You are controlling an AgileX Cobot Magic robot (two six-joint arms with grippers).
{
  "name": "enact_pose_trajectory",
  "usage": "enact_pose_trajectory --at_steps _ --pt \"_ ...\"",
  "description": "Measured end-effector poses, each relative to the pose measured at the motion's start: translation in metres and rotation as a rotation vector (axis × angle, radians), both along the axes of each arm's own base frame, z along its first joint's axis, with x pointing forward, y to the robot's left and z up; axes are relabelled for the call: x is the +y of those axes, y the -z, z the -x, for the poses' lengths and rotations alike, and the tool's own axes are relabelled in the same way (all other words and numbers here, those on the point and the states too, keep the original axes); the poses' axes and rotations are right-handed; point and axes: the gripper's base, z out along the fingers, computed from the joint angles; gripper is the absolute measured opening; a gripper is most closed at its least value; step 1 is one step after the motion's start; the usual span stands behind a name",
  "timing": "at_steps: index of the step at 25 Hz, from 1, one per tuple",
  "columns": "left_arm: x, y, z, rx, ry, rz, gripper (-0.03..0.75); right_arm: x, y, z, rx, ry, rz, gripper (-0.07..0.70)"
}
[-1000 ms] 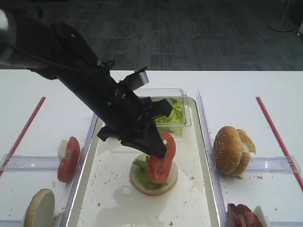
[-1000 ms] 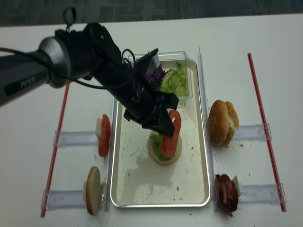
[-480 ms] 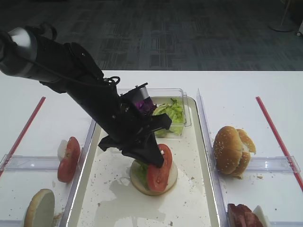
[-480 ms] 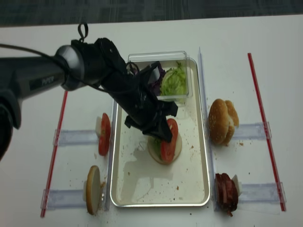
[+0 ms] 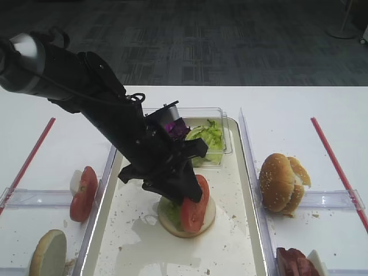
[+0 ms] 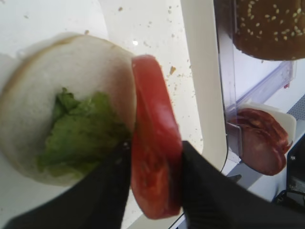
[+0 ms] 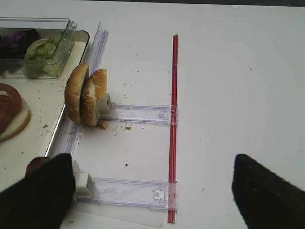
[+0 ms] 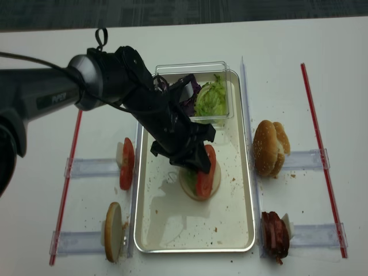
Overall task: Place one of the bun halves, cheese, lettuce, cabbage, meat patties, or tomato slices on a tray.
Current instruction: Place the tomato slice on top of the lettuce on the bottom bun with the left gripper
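While the left gripper [image 6: 155, 191] stands over the tray [image 5: 241, 230], its two dark fingers [image 6: 102, 191] flank a tomato slice [image 6: 155, 162] held on edge; whether they grip it or have let go cannot be told. The slice leans on a bun half [image 6: 62, 81] topped with lettuce [image 6: 78, 133], lying in the tray. A clear tub [image 5: 221, 123] of greens sits at the tray's far end. The right gripper [image 7: 143, 191] hangs open over the table [image 7: 238, 71] near two upright bun halves [image 7: 86, 100].
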Motion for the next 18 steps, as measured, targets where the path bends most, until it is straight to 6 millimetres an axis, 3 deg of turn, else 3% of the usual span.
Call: enact_pose_trajectory --at_steps 6,9,18 --pt "0.0003 0.0004 -0.0005 -0.007 0.000 -0.005 0.448 0.0000 0.0000 0.0000 0.000 0.000 0.000 0.679" --pt "0.0010 0.0009 -0.0005 -0.012 0.005 -0.012 0.484 0.0000 0.0000 0.0000 0.000 0.000 0.000 0.679" --pt "0.0077 0.0035 -0.0014 -0.021 0.019 -0.072 0.495 0.0000 0.0000 0.0000 0.000 0.000 0.000 0.679"
